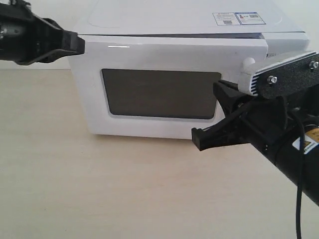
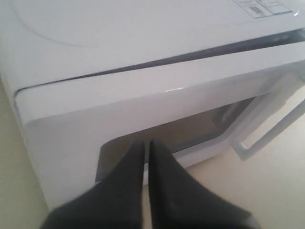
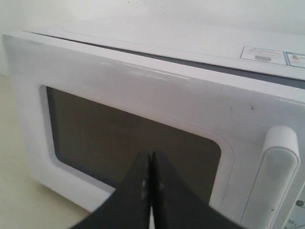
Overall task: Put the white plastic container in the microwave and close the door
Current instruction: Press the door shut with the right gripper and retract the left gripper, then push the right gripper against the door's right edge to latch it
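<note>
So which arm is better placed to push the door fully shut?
Right, likely: the right gripper, jaws shut, faces the door near its handle; the left gripper is at the far corner.

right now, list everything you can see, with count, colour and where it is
microwave: 1, white, on the table
door: 1, white, against the microwave's front, thin dark gap along its top edge
window: 1, dark, in the door
handle: 1, white, upright, beside the window
stickers: 2, white with print, on the microwave's top
table: 1, beige, under the microwave
white plastic container: none in view
left tool: 1, black, shut, near the door's upper corner
right tool: 1, black, shut, in front of the window
</note>
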